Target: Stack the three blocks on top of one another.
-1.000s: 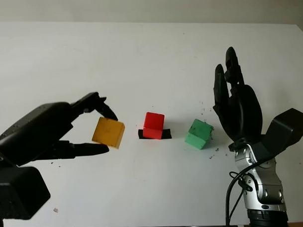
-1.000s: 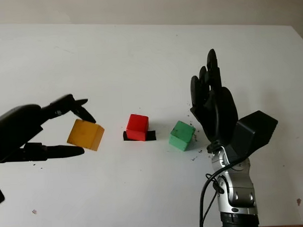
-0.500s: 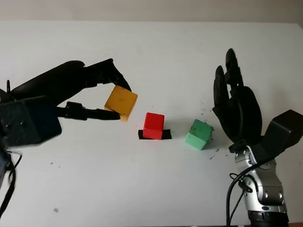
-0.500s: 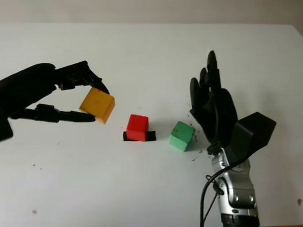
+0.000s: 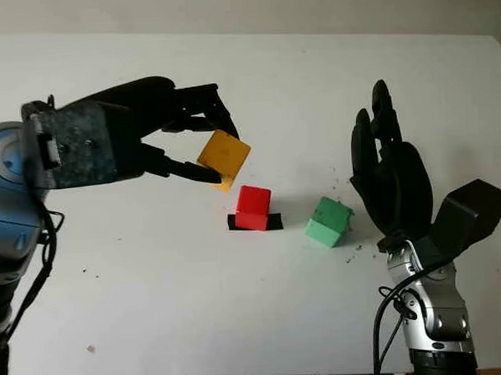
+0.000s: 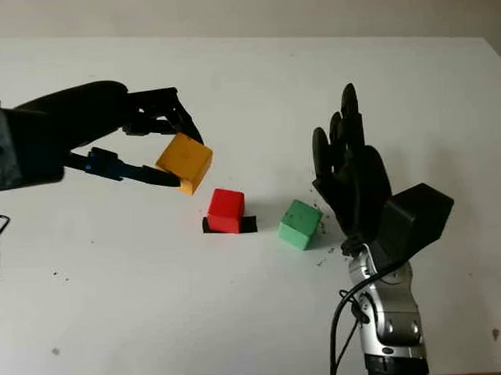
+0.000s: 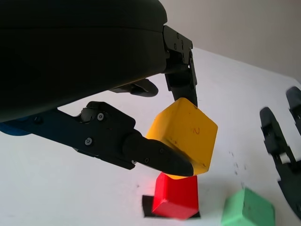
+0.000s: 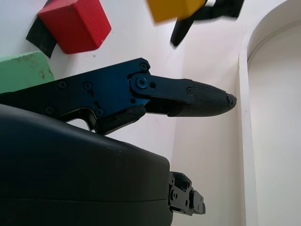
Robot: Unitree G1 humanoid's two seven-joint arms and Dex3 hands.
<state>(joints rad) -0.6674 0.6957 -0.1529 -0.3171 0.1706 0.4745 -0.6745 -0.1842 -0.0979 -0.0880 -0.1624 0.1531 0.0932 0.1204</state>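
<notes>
Yellow block (image 5: 224, 158): judged light, rigid, smooth-faced; best taken on two opposite flat faces. It is pinched, tilted, between the fingers of the left hand (image 5: 179, 141), in the air. Red block (image 5: 254, 208): seated on a black patch (image 5: 273, 222), just below and beyond the fingertips. Green block (image 5: 329, 221): on the table beside the right hand (image 5: 390, 178), which is held upright, open, holding nothing.
</notes>
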